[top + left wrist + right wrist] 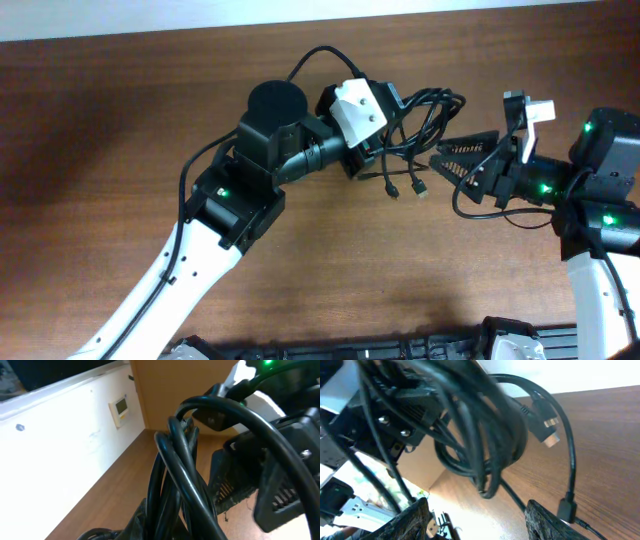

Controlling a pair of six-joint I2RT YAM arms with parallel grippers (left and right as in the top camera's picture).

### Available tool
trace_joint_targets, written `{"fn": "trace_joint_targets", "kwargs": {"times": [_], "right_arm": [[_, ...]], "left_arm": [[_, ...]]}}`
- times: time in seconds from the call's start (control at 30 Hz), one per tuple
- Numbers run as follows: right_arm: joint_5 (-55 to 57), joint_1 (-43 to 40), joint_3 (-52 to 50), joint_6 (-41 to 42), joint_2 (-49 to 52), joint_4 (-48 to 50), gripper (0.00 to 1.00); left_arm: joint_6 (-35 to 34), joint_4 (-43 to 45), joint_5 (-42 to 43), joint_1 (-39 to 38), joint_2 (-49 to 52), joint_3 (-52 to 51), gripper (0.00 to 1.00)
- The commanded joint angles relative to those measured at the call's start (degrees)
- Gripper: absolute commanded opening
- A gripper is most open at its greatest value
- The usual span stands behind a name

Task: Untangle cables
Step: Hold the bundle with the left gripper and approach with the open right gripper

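Light, limp cables (428, 112) are being pinched in the left end effector (365, 152); the looped bundle is being favoured for the spread right end effector (440, 158).

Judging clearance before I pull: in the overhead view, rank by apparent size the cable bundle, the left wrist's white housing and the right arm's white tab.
1. cable bundle, loops spreading widest.
2. white housing, more compact.
3. white tab, clearly smallest.
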Motion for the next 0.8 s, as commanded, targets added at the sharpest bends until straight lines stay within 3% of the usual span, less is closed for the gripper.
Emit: {"fn": "trace_joint_targets", "kwargs": {"times": [0.0,0.13,0.77], "right_arm": [[-6.0,-0.2,0.4,0.0,-0.2,3.8,0.63],[-6.2,-0.2,0.4,0.0,-0.2,6.1,0.64],[-11.4,-0.2,0.4,0.0,-0.3,11.7,0.63]], "left_arm": [[-0.8,0.8,-0.8,-0.1,-0.2,0.3,0.00],[-0.8,1.9,4.0,-0.1,-0.2,0.3,0.00],[-1.9,1.6,4.0,-0.1,0.2,0.3,0.00]]}}
